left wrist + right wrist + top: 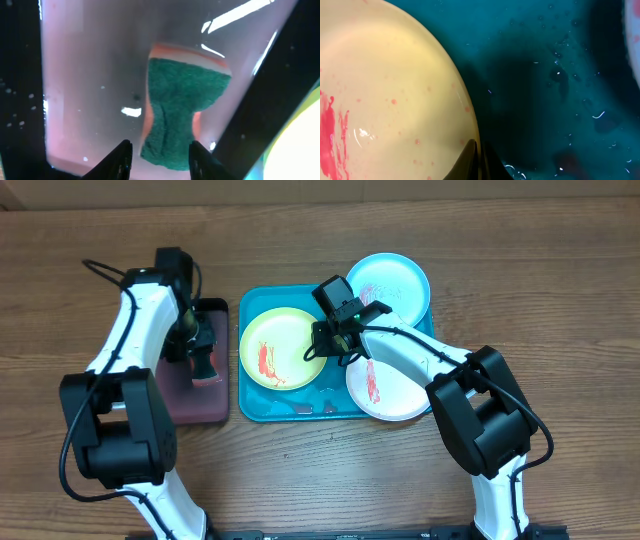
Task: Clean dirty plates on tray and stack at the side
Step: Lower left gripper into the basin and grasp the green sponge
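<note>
The teal tray (290, 412) holds a yellow-green plate (278, 348) and a white plate (390, 390), both with red smears. A light blue plate (392, 280) rests over the tray's far right corner. My right gripper (325, 352) is shut on the yellow-green plate's right rim; in the wrist view its fingers (470, 157) pinch the thin edge of the plate (395, 90) above the wet tray floor (545, 100). My left gripper (161, 145) hangs over a green and orange sponge (182, 105), jaws on either side of its near end, with a narrow gap on the left.
The sponge (203, 365) lies in a smaller black-rimmed tray with a pink inside (195, 405), left of the teal tray. Water drops and small bits sit on the teal tray's front strip. Bare wooden table surrounds both trays.
</note>
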